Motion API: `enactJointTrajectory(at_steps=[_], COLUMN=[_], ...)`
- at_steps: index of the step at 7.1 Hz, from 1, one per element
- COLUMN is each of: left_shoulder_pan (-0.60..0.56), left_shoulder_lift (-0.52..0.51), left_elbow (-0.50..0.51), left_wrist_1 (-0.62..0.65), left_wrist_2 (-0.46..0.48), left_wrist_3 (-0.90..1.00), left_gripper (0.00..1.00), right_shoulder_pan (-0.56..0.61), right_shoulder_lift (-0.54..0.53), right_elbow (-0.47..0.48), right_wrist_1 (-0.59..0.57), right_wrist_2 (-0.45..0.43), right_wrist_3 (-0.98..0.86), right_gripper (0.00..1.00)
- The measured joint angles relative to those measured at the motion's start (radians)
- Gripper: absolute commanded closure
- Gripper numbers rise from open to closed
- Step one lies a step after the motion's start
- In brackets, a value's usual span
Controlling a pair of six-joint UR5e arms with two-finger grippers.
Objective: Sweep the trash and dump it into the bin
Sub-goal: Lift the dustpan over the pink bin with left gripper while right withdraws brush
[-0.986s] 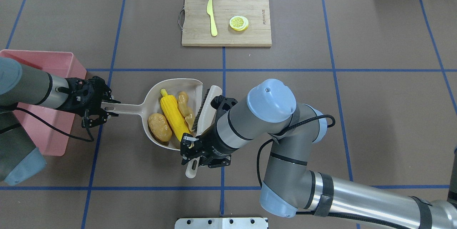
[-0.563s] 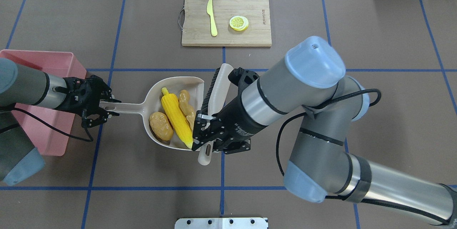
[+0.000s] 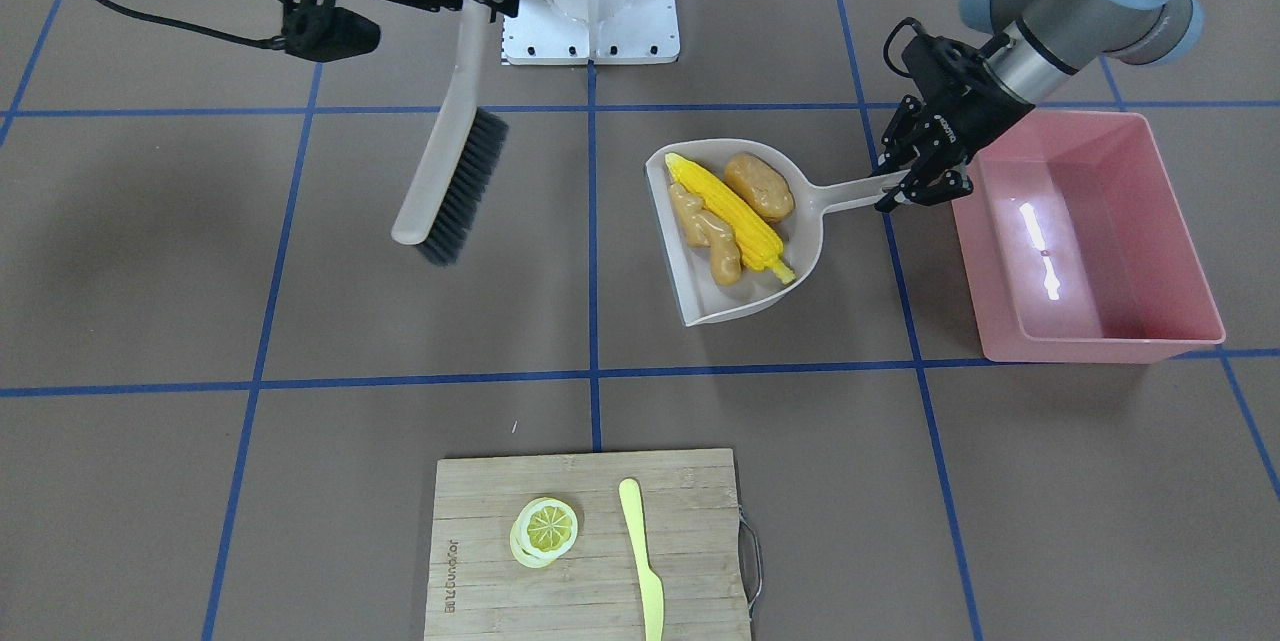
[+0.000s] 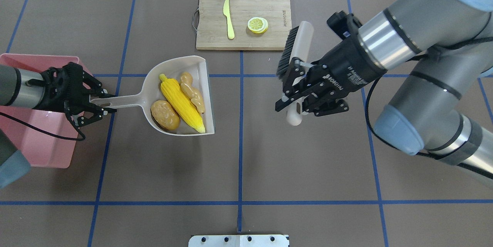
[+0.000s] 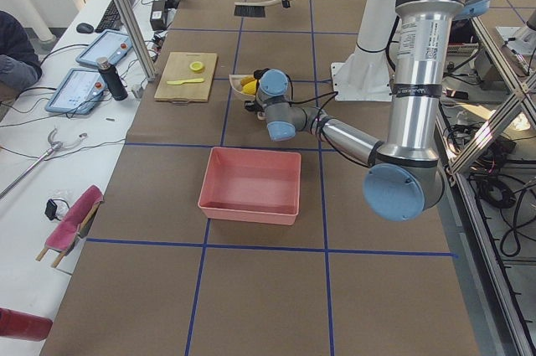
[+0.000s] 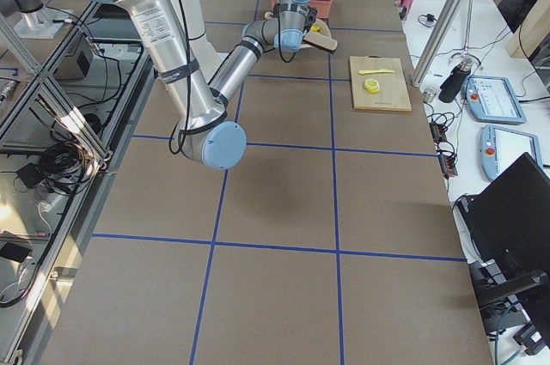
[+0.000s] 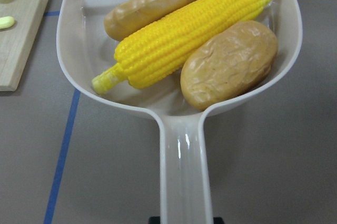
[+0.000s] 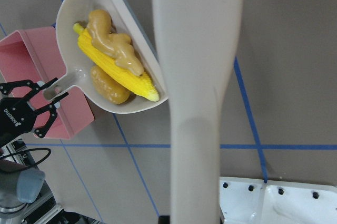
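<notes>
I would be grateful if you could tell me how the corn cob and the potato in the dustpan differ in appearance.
The corn cob is bright yellow, long and tapered, with rows of kernels; the potato is brown, short, rounded and wrinkled. The corn cob reaches the pan's open lip, while the potato sits back near the handle. Both lie side by side in the dustpan.

corn (image 4: 181, 105) between potato (image 4: 165, 115) and root (image 4: 192, 93) in dustpan (image 4: 173, 68), bin (image 4: 42, 147) nearby, brush (image 4: 294, 48) well apart

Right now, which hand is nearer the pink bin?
Left. The left hand holds the dustpan handle beside the bin; the right hand, gripping the brush, is far off past the dustpan.
</notes>
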Motion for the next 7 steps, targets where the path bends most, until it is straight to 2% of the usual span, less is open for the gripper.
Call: enactJointTrajectory(at_steps=[1, 3, 5, 7], left_shoulder_pan=[-0.069, -0.239, -0.434, -0.565], left_shoulder_lift=[0.01, 0.065, 0.188, 0.345], left_elbow=[-0.004, -0.017, -0.069, -0.122], left_wrist_1=[-0.007, -0.01, 0.004, 0.02], left_wrist_2=[-0.05, -0.147, -0.262, -0.299], left_wrist_3=[-0.033, -0.057, -0.058, -0.053], left_gripper=[1.0, 1.0, 1.0, 1.0], right_shoulder_pan=[0.064, 0.156, 0.21, 0.232], right_shoulder_lift=[-0.054, -0.191, -0.353, -0.511], right_elbow=[0.001, -0.004, -0.009, -0.009], right_wrist_1=[0.001, 0.001, -0.002, -0.003], right_wrist_2=[0.04, 0.064, 0.053, 0.052], right_wrist_3=[-0.056, -0.232, -0.476, -0.666], right_gripper=[1.0, 1.0, 1.0, 1.0])
